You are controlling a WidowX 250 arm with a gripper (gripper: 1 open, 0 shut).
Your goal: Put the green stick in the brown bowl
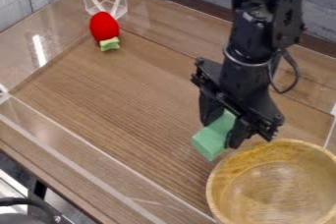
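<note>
A: Camera view, the only one here: the black gripper [234, 130] points straight down and is clamped on the green stick [211, 140], its jaws narrowed onto the upper part of the block. The lower end of the block sticks out below the jaws.

B: Is the stick off the worktop [118, 95]?

A: Hard to say. Its bottom corner sits very low over the wood; I cannot tell whether it is touching or just clear. It is just beside the brown bowl [276, 184], off the bowl's upper-left rim and not yet over it.

B: How would you expect it to handle?

A: As a judgement: it is a small, matte, rigid block, so probably light and stiff, with nothing to crush. The flat faces suit a two-sided pinch, and the matte surface should not be slippery. The hold looks to be near one end rather than the middle, so the block hangs at a slant and could pivot in the jaws if knocked.

B: So the risk is the rim?

A: I think so. The bowl has a thick rim and the block's free end is the lowest point, so it would need lifting clear before crossing over the rim. The bowl is far wider than the block, so dropping it inside should be forgiving.

B: Anything else around?

A: A red ball-like toy [102, 27] with a green base stands well apart at the back left, not in the way.
</note>
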